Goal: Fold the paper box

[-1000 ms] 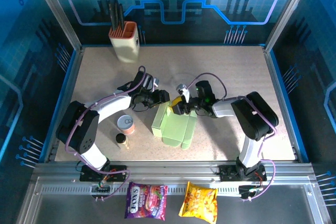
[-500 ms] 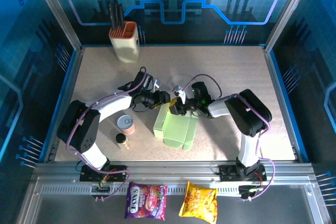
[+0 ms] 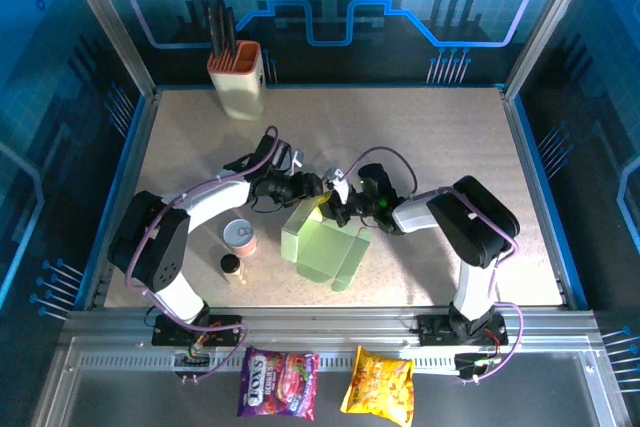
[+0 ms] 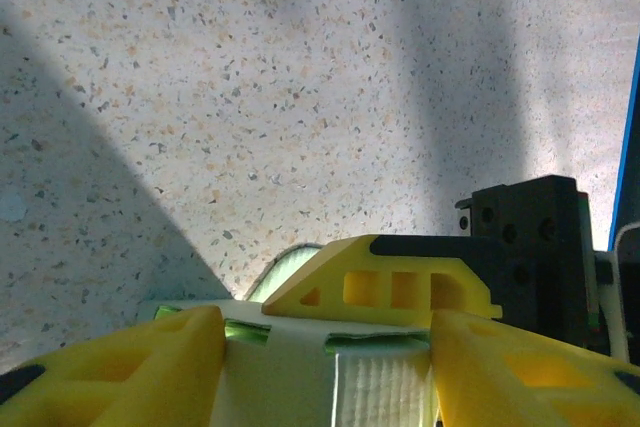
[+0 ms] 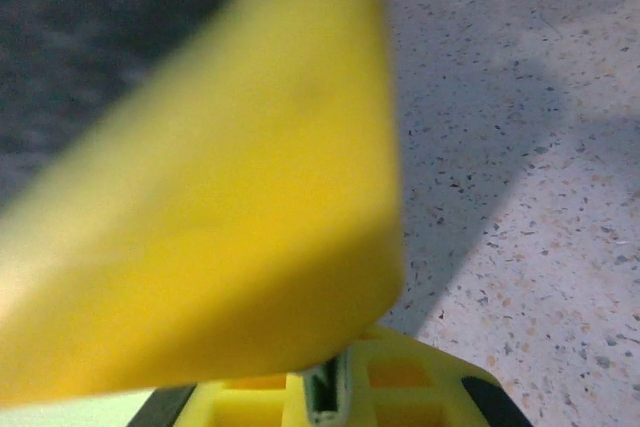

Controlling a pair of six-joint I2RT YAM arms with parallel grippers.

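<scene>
The paper box (image 3: 318,245) lay near the centre of the speckled table (image 3: 430,137), just ahead of both wrists. It was partly formed: one end was raised into a block, and a flap trailed toward the near edge. My left claw (image 3: 314,187) met the box at its far corner. Its jaws stood roughly half spread, and in the left wrist view pale card filled the gap from one yellow finger (image 4: 130,362) across to the other. I therefore read this as a wide hold across a box wall, not an idle opening. Its probable purpose was to anchor the body so that the light card could not slide on the table. My right claw (image 3: 330,207) sat immediately beside it at the same far edge, with its jaws pressed together. The right wrist view showed a thin green edge caught in the slit between them, so it was pinching a flap of the box. Holding one part fixed while nipping the adjoining flap suited turning that flap along its crease. I judged the fold to be in progress, not complete. Thin card held this way could buckle if the two claws pulled against each other. A tin can (image 3: 240,237) and a small jar (image 3: 231,265) stood left of the box, apart from it. The utensil holder (image 3: 238,82) stood well apart at the far left.
</scene>
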